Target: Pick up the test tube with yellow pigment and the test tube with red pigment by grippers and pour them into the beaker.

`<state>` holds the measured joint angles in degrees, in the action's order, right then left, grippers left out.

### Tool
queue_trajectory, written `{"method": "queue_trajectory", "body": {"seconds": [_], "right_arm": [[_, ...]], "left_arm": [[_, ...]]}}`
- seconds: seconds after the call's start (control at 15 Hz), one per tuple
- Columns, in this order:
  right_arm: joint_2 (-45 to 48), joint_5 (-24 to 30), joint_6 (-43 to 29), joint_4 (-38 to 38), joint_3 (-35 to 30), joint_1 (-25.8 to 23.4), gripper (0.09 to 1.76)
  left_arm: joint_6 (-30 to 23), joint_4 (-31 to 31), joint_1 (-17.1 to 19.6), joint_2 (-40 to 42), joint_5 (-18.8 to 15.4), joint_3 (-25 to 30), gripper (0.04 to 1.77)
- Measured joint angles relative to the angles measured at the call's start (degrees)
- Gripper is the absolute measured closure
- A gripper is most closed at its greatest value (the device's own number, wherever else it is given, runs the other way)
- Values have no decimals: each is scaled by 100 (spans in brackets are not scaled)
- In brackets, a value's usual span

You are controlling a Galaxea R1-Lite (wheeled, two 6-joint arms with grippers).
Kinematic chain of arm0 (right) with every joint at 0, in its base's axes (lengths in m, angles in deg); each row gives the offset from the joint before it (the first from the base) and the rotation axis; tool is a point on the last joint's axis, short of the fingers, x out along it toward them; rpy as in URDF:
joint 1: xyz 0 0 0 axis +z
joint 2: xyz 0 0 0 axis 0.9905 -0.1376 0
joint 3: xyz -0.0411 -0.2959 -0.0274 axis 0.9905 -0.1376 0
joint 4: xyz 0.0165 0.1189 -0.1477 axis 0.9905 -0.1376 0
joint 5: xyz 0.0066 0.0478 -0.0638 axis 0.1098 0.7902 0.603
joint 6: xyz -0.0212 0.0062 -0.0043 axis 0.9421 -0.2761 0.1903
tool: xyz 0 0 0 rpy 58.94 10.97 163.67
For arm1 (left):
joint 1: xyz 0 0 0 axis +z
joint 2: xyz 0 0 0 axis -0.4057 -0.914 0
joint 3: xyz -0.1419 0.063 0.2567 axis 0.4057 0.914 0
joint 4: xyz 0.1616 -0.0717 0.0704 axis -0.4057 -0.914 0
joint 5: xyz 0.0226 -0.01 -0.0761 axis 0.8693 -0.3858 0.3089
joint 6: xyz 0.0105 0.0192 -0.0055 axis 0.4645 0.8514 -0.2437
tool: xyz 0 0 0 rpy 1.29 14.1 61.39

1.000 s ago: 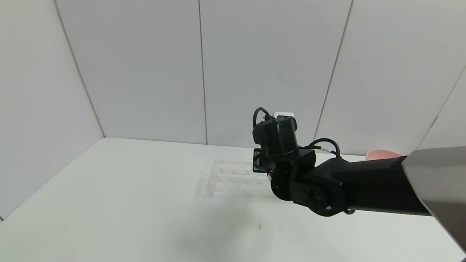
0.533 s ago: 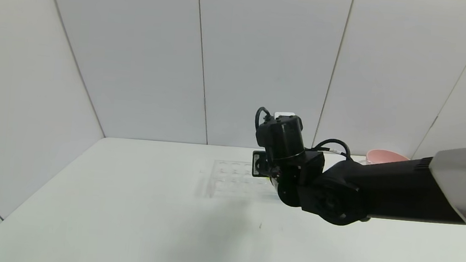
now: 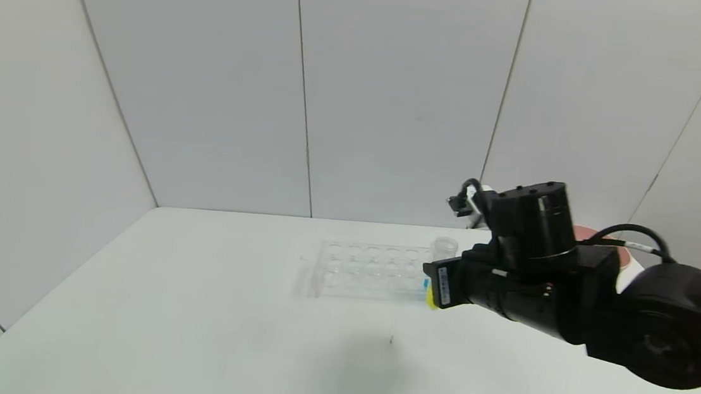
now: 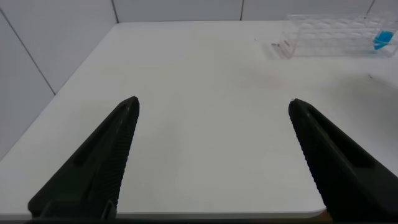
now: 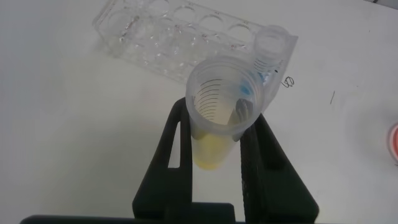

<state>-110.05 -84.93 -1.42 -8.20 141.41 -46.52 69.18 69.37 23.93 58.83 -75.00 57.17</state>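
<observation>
Yellow liquid sits low in the test tube with yellow pigment (image 5: 217,124), which the right claw (image 5: 219,155) pinches between its two black fingers, mouth up and roughly upright. In the head view the tube shows only as a yellow patch (image 3: 429,300) at the claw's tip, just off the end of the clear tube rack (image 3: 369,270), with the blue-liquid tube close behind it in the rack.

Spilling looks like the main risk: the grip is on smooth clear plastic, so a quick swing or early tilt could slop pigment onto the tabletop before the mouth is over the beaker. A careless turn might also knock the rack or the blue-liquid tube (image 5: 270,56) standing in its end hole.

Only the right wrist view shows the grip itself and the tube's open mouth. The head view shows a sliver of pink bowl (image 3: 582,231) behind the arm. The left claw (image 4: 211,149) hangs spread and empty over bare tabletop, well apart from the rack. No red tube is visible.
</observation>
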Motion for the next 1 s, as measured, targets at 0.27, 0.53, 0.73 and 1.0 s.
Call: {"method": "queue_trajectory", "body": {"seconds": [0.27, 0.53, 0.73, 1.0], "right_arm": [[752, 1362, 555, 176, -669, -1076, 135], [1154, 2649, 1460, 234, -990, -2227, 135], [1281, 3544, 2182, 219, -1083, -3073, 135], [1119, 4151, 3345, -106, -948, -4023, 135]], "left_arm": [[0, 0, 0, 0, 0, 0, 9], [0, 0, 0, 0, 0, 0, 9], [0, 0, 0, 0, 0, 0, 9], [2, 0, 0, 0, 0, 0, 9]]}}
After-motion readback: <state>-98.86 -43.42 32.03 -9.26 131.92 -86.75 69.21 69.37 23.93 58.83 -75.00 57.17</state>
